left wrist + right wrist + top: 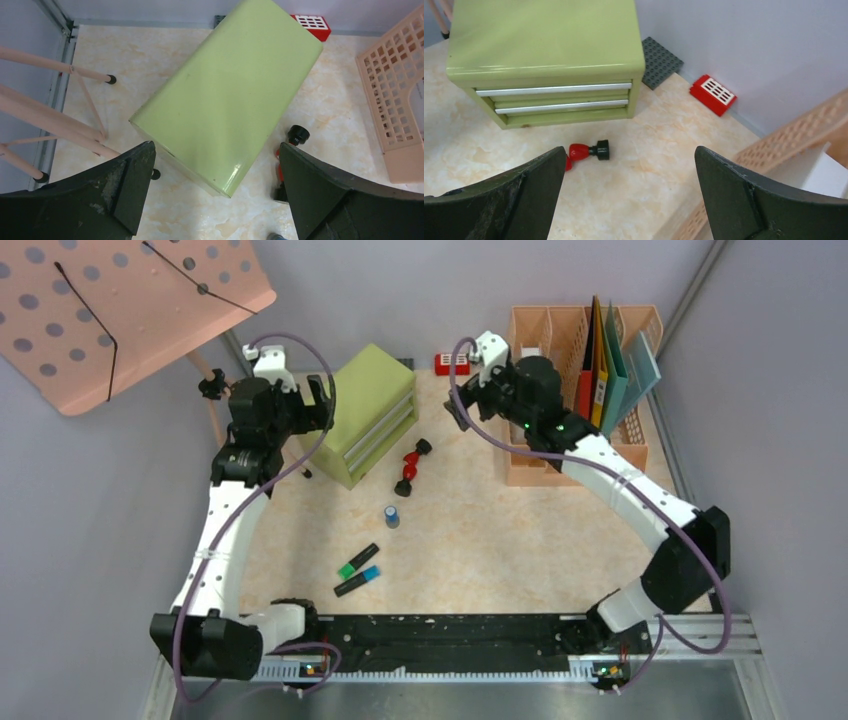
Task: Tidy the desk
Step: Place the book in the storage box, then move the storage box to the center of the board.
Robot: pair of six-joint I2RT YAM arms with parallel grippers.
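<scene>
Fingers (125,185) on left arm and fingers (734,195) on right arm gape wide, empty.

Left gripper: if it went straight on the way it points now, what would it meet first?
The left gripper would probably meet the top of the green drawer cabinet, which sits between its open jaws; depth is unclear.

No legible text or labels.

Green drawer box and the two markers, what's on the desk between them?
Between the green drawer box and the two markers, one small blue-topped thing sits on the desk, seen in the top view.
</scene>
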